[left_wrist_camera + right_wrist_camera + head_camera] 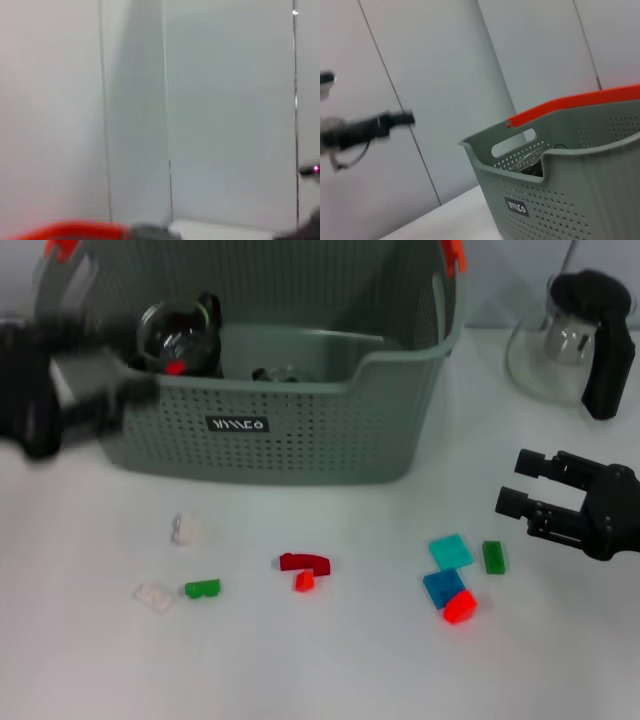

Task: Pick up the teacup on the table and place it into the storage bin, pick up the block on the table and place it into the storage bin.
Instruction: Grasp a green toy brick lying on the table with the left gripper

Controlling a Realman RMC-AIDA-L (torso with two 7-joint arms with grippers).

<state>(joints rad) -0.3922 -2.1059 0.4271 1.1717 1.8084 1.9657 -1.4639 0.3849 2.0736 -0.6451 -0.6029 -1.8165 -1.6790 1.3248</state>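
Our left gripper (pixel 130 380) hangs over the bin's (pixel 300 430) rim at 9 o'clock; we cannot tell how its jaws stand. A glass cup (pixel 180 335) sits just beside it inside the bin, so we judge the teacup step is past its release. Our right gripper (pixel 525 490) waits open and empty at 3 o'clock. Next comes a block: the nearest, blue (pixel 442 586) and red (pixel 459 606), lie at 5 o'clock, needing a descent and a narrow pinch.

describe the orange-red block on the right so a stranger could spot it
Start at the storage bin, then drop to the block cluster near the right gripper. The orange-red block sits nearest the camera, touching a blue block; it is the only red one there.
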